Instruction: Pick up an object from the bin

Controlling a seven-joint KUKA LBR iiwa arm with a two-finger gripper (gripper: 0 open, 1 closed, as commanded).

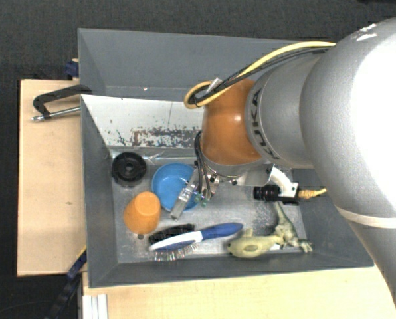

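My gripper [185, 200] reaches down at the middle of the bin, its tip over the right rim of a blue bowl [169, 182]. One pale finger [180, 205] shows against the bowl; the other is hidden under the wrist. An orange cup [142, 212] lies on its side just left of the bowl. In front of both lies a blue and white hairbrush [191, 237] with silver-grey bristles.
A black round cap [129, 167] sits at the back left of the bin floor. A tan toy lizard [268, 241] lies at the front right. The arm and its orange cover fill the bin's right and back.
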